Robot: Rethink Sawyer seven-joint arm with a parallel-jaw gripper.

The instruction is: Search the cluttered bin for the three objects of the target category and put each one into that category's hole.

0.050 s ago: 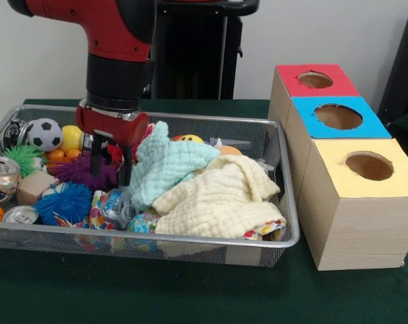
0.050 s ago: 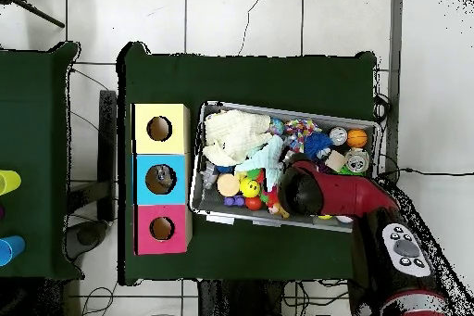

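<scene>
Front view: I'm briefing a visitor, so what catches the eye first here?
The red arm comes down into the wire bin, its gripper low among the toys by a purple spiky ball. Pale yellow and mint cloths heap over the bin's middle. Beside the bin stand three boxes with holes in their tops: red, blue and yellow.

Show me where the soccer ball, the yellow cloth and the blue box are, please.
Soccer ball (image 1: pixel 44 134): front view, on its white and black face.
Yellow cloth (image 1: pixel 221 202): front view, on the middle of its folds.
Blue box (image 1: pixel 342 128): front view, on its blue top beside the hole.
</scene>
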